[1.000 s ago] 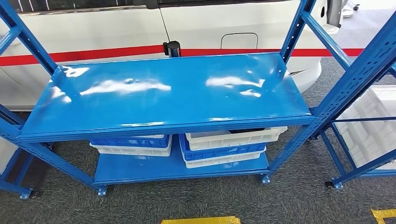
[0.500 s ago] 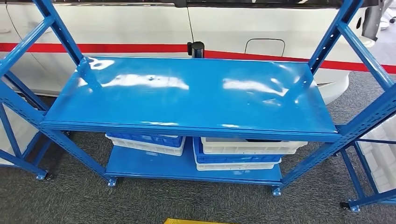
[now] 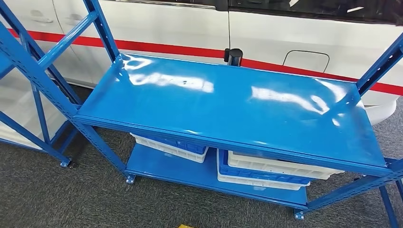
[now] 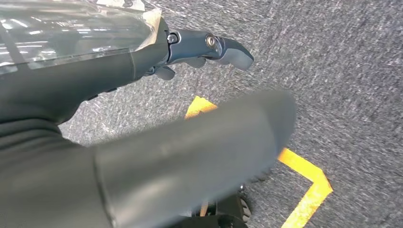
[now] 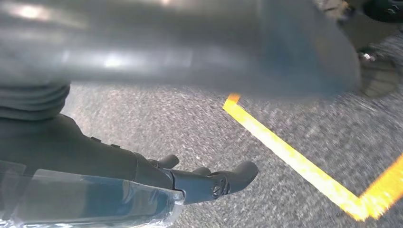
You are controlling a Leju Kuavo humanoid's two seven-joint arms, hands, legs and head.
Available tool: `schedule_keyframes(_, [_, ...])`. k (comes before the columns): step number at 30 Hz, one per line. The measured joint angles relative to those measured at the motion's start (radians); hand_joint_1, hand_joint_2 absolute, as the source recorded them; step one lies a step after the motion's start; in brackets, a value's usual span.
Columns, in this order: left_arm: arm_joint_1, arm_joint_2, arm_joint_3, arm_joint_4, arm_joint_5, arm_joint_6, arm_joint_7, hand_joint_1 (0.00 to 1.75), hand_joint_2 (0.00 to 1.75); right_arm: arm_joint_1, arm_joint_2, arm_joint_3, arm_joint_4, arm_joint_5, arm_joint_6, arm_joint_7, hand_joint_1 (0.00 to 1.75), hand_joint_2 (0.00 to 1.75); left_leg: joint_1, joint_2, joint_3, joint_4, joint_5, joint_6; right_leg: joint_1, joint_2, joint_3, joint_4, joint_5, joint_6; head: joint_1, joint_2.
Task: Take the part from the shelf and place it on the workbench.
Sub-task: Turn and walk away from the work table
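A blue metal shelf rack (image 3: 228, 109) stands in front of me in the head view, its glossy top board bare. On its lower board (image 3: 176, 168) lie two stacks of blue and white bins, one at the left (image 3: 171, 145) and one at the right (image 3: 271, 171). The top board hides what is in them. My left hand (image 4: 119, 71) hangs over the grey carpet with its fingers (image 4: 209, 45) stretched out and nothing in it. My right hand (image 5: 95, 156) hangs the same way, fingers (image 5: 214, 183) extended and holding nothing.
A white vehicle (image 3: 166, 28) with a red barrier belt in front of it stands close behind the rack, and a black post (image 3: 233, 56) rises at the rack's back edge. Another blue rack (image 3: 28, 61) stands at the left. Yellow tape (image 4: 304, 166) (image 5: 294, 161) marks the carpet by my hands.
The whole picture has shifted: the camera has turned left, so the rack now lies further right and slanted. The rack at the right has left the picture and more of the one at the left now shows.
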Motion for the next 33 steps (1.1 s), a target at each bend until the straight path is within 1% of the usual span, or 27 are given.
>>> schedule_keyframes(1, [0.000,0.000,0.000,0.000,0.000,0.001,0.003,0.00,0.87,-0.001,0.000,-0.003,0.000,0.000,-0.003,0.001,0.00,1.75,-0.002,0.000,0.000,0.002,-0.002,0.001,0.001,0.000,0.002,-0.003,0.003,-0.004,0.000,0.000])
schedule_keyframes(3, [0.000,0.001,0.000,0.000,-0.001,0.005,0.010,0.00,1.75,-0.002,0.000,-0.010,0.000,-0.001,-0.006,0.003,0.00,1.75,0.000,0.003,0.000,0.000,-0.002,0.008,0.001,0.002,0.003,-0.004,0.004,-0.006,0.000,0.000])
schedule_keyframes(8, [0.001,0.006,-0.013,-0.001,0.004,0.018,0.034,0.00,1.75,0.000,-0.001,-0.023,-0.001,-0.009,-0.008,0.006,0.00,1.75,0.002,0.004,0.005,-0.005,-0.003,0.007,0.004,0.002,0.005,-0.004,0.001,-0.011,0.000,0.000])
schedule_keyframes(11, [0.001,0.007,-0.016,-0.001,0.005,0.018,0.035,0.00,1.75,0.001,-0.001,-0.024,-0.001,-0.011,-0.008,0.006,0.00,1.75,0.002,0.004,0.005,-0.005,-0.003,0.006,0.004,0.002,0.005,-0.004,0.001,-0.011,0.000,0.000])
schedule_keyframes(13, [0.009,0.014,-0.049,-0.004,0.021,0.016,0.042,0.00,1.75,0.007,-0.001,-0.028,-0.004,-0.028,-0.009,0.005,0.00,1.75,0.003,0.004,0.007,-0.007,-0.004,0.002,0.005,0.002,0.006,-0.004,0.000,-0.013,0.000,0.000])
schedule_keyframes(14, [0.017,0.022,-0.090,-0.009,0.043,0.012,0.051,0.00,1.31,0.016,0.000,-0.034,-0.010,-0.052,-0.011,0.002,0.00,1.31,0.003,0.004,0.008,-0.008,-0.004,-0.001,0.006,0.002,0.006,-0.004,0.000,-0.013,0.000,0.000])
schedule_keyframes(15, [0.030,0.035,-0.150,-0.017,0.076,0.004,0.063,0.00,0.87,0.029,0.001,-0.040,-0.018,-0.089,-0.013,-0.004,0.00,0.87,0.003,0.004,0.009,-0.009,-0.005,-0.005,0.007,0.002,0.006,-0.003,-0.001,-0.015,0.000,0.000])
schedule_keyframes(17, [0.053,0.060,-0.258,-0.033,0.139,-0.013,0.084,0.00,0.00,0.052,0.003,-0.052,-0.035,-0.157,-0.017,-0.015,0.00,0.00,0.003,0.004,0.010,-0.009,-0.006,-0.010,0.009,0.002,0.006,-0.003,-0.003,-0.017,0.000,0.000])
schedule_keyframes(18, [0.061,0.068,-0.297,-0.040,0.161,-0.020,0.091,0.00,0.00,0.060,0.004,-0.055,-0.042,-0.182,-0.019,-0.021,0.00,0.00,0.003,0.004,0.010,-0.009,-0.006,-0.011,0.010,0.002,0.006,-0.003,-0.003,-0.018,0.000,0.000])
schedule_keyframes(26, [0.109,0.115,-0.521,-0.077,0.285,-0.057,0.132,0.00,0.00,0.108,0.012,-0.074,-0.083,-0.318,-0.025,-0.049,0.00,0.00,-0.003,0.004,0.010,-0.009,-0.007,-0.010,0.006,0.002,0.007,-0.004,-0.004,-0.018,0.000,0.000])
schedule_keyframes(33, [0.151,0.158,-0.713,-0.110,0.394,-0.090,0.168,0.00,0.00,0.148,0.021,-0.089,-0.121,-0.438,-0.031,-0.074,0.00,0.00,-0.004,0.004,0.010,-0.009,-0.008,-0.010,0.004,0.002,0.006,-0.004,-0.004,-0.018,0.000,0.000])
